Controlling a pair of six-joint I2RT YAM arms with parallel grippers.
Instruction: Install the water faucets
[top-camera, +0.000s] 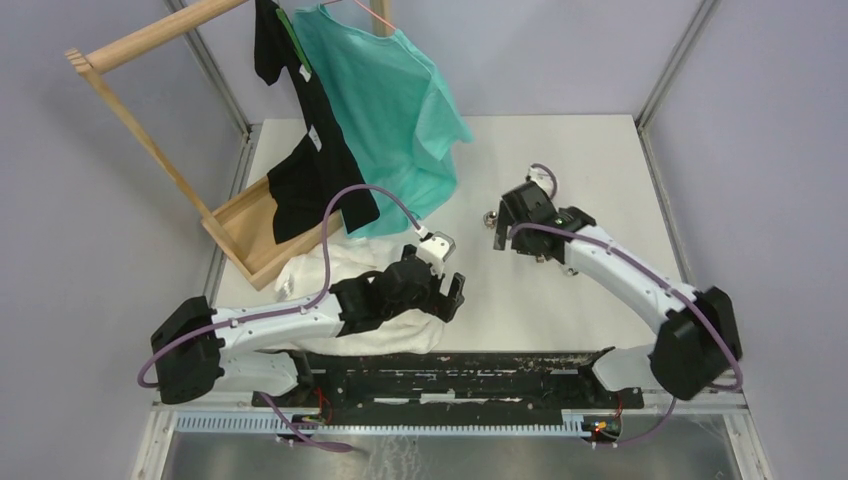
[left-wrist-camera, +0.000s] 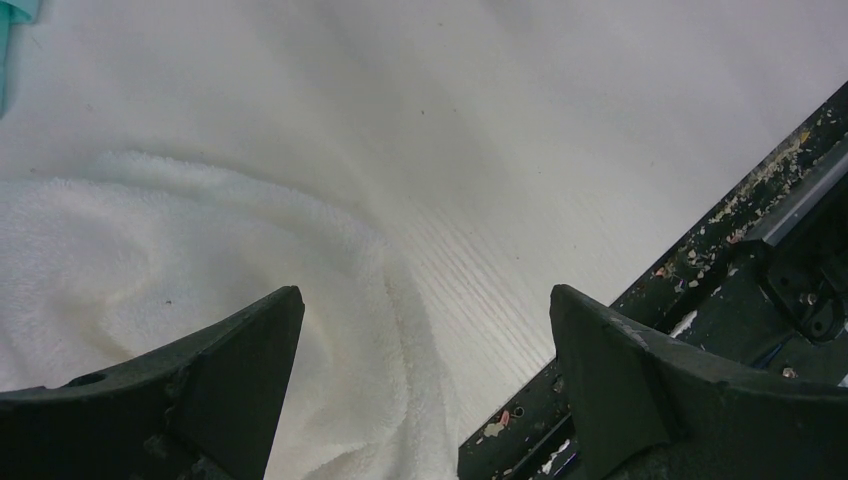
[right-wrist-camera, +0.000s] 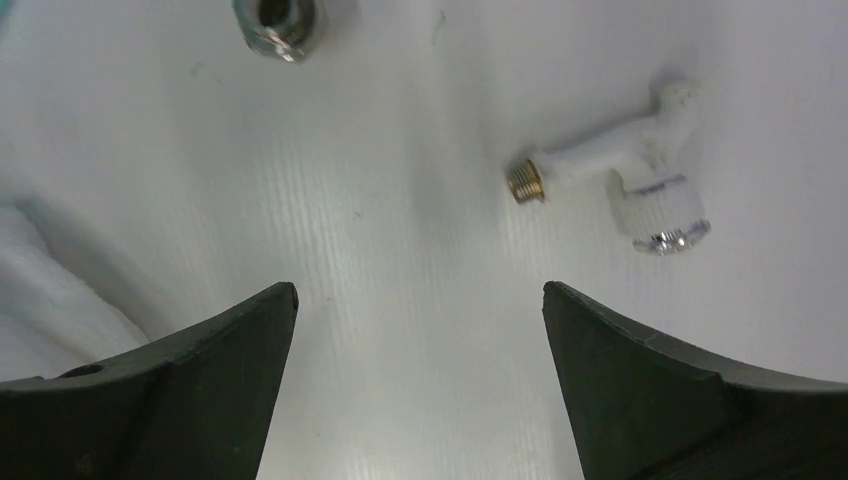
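Observation:
A white plastic water faucet (right-wrist-camera: 628, 165) lies on its side on the white table, with a brass threaded end (right-wrist-camera: 525, 182) and a round knob. A small silver threaded fitting (right-wrist-camera: 278, 20) lies apart from it, also visible beside the right wrist from above (top-camera: 490, 218). My right gripper (right-wrist-camera: 420, 290) hovers just short of both parts, open and empty; seen from above it (top-camera: 505, 232) covers the faucet. My left gripper (left-wrist-camera: 425, 295) is open and empty over a white towel's edge (left-wrist-camera: 200, 270), near the table's front (top-camera: 452, 297).
A white towel (top-camera: 310, 272) lies bunched under the left arm. A wooden rack (top-camera: 150, 140) at the back left holds a black shirt (top-camera: 300, 150) and a teal shirt (top-camera: 390, 110) hanging down onto the table. A black rail (left-wrist-camera: 760, 230) runs along the near edge.

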